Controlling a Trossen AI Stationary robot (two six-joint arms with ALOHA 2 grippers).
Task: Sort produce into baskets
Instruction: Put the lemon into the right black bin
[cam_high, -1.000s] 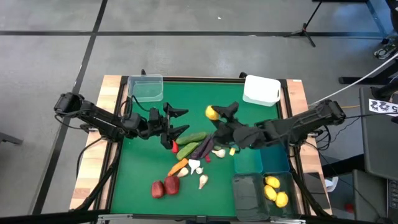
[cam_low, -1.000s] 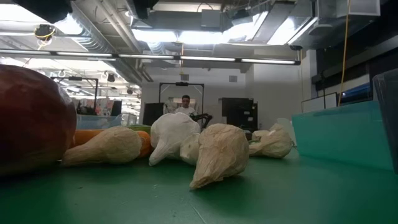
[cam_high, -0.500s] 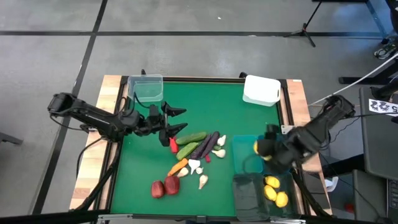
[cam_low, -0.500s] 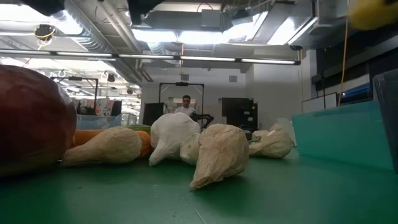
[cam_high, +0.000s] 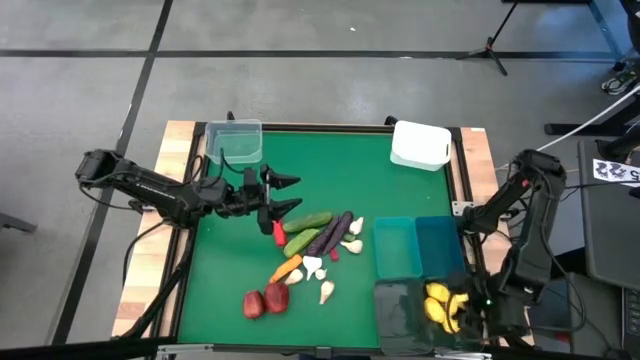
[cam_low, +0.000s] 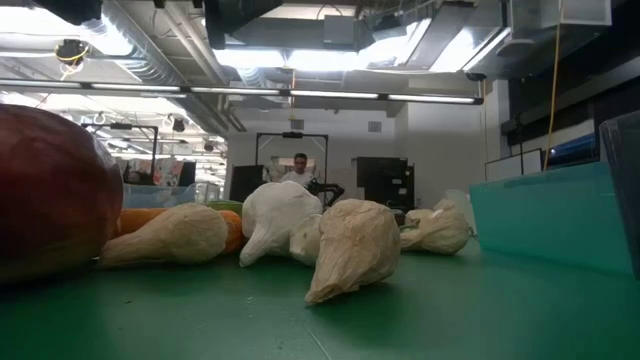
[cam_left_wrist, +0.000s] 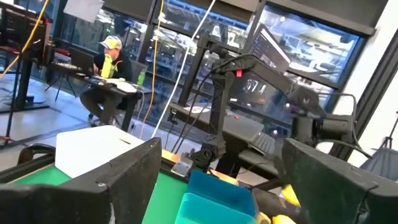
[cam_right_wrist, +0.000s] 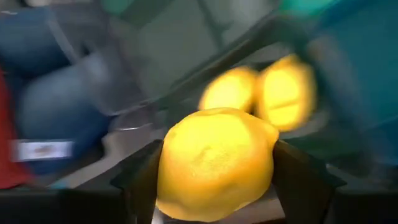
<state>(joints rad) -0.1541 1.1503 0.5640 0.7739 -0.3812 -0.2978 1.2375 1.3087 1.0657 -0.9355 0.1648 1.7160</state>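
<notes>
Produce lies in a pile mid-table: cucumbers (cam_high: 307, 221), purple eggplants (cam_high: 330, 232), a red pepper (cam_high: 278, 235), a carrot (cam_high: 287, 268), garlic (cam_high: 326, 292) and two dark red round ones (cam_high: 265, 300). My left gripper (cam_high: 288, 193) hovers open just left of the pile, holding nothing. My right gripper (cam_high: 458, 305) is shut on a yellow lemon (cam_right_wrist: 214, 162) over the near-right dark basket (cam_high: 452, 312). Three more lemons (cam_right_wrist: 258, 93) lie in that basket. My right gripper pinches the lemon between its two fingers, one on each side of the fruit (cam_right_wrist: 171, 168). The fingers (cam_right_wrist: 298, 180) come from above, slanting down. The lemon is clear of the basket and hangs over the three lemons inside.
A clear basket (cam_high: 235, 140) stands at the far left and a white one (cam_high: 420, 145) at the far right. Two teal baskets (cam_high: 397, 248) sit beside the pile, and a second dark basket (cam_high: 400, 315) is in front of them. A person sits in the room beyond.
My right gripper has carried the lemon from the middle of the table toward the right and near edges. It has sunk, rolled and tipped downward, and it now hangs over the dark basket. The pile has not moved.
</notes>
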